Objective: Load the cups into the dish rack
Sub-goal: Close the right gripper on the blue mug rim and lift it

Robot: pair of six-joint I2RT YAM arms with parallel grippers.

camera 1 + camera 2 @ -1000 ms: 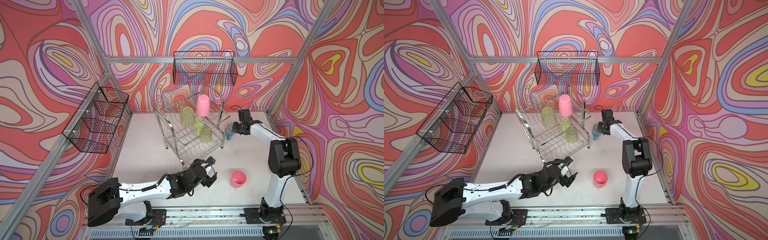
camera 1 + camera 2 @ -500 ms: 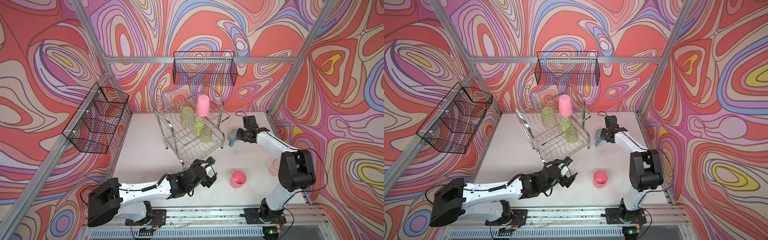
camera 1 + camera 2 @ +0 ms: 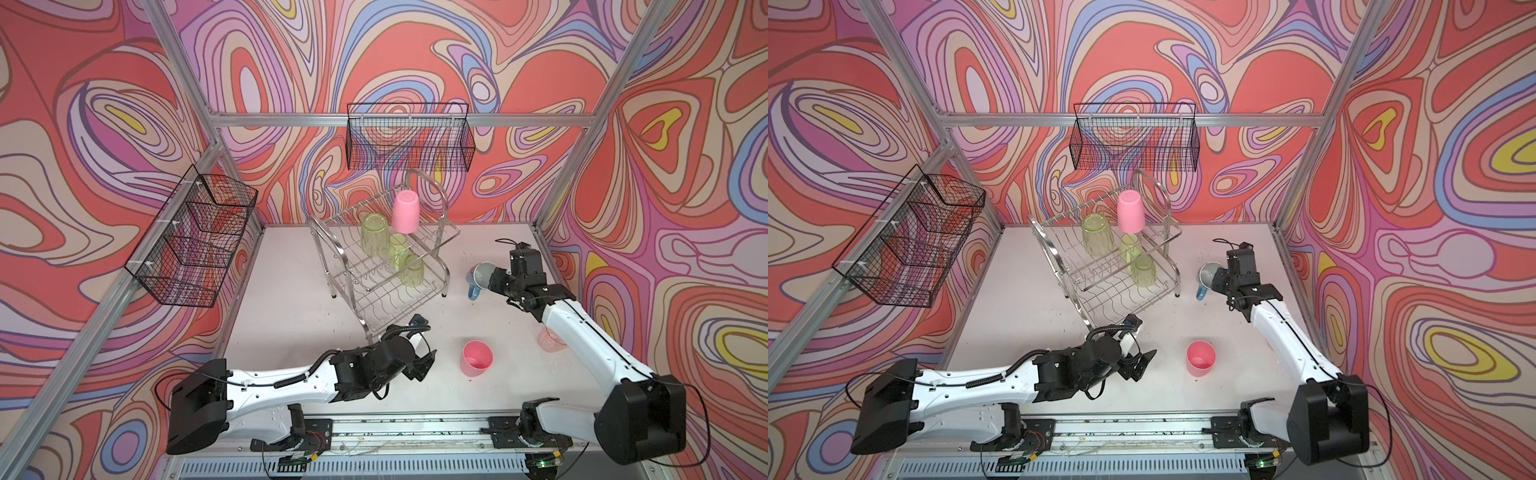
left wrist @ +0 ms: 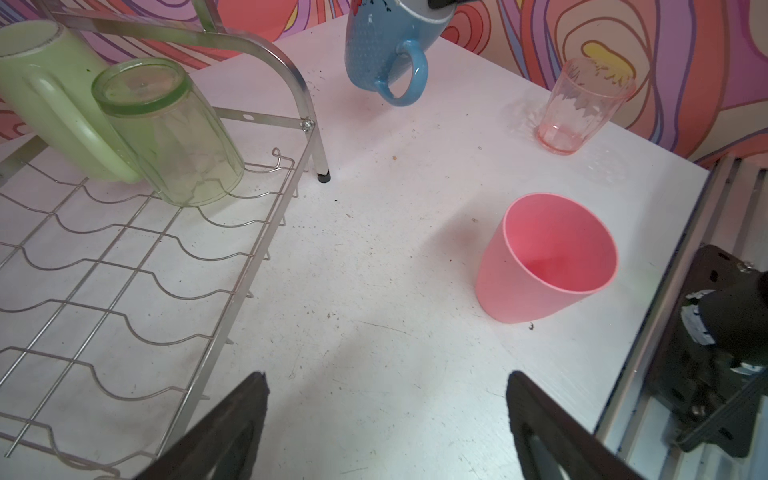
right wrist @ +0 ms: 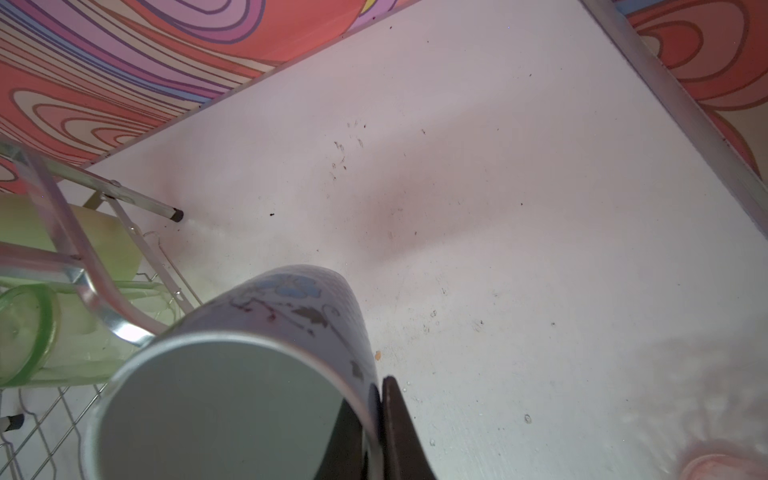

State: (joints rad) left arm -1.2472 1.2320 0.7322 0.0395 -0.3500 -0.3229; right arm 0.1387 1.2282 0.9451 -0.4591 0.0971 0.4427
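Clearly, right gripper [image 5: 372,419] pinches the flower-printed blue mug [image 4: 376,50]; left gripper [image 4: 386,376] gapes wide.

The walls [image 3: 415,50] carry a swirl pattern of red, pink, purple, blue and yellow with brown lines. The table [image 3: 291,316] is white with small dark specks. The rack [image 3: 386,299] is shiny silver and the 2 baskets [image 3: 409,137] are black. The 2 tumblers [image 3: 476,359] are pink. 2 green glasses [image 3: 374,235] are clear, and the pink glass [image 4: 582,108] is clear too. The green mug [image 4: 41,91] is pale and plain. The blue mug [image 4: 382,50] is white inside and bears blue flowers with dark leaves. The arms [image 3: 282,386] are white with black joints.
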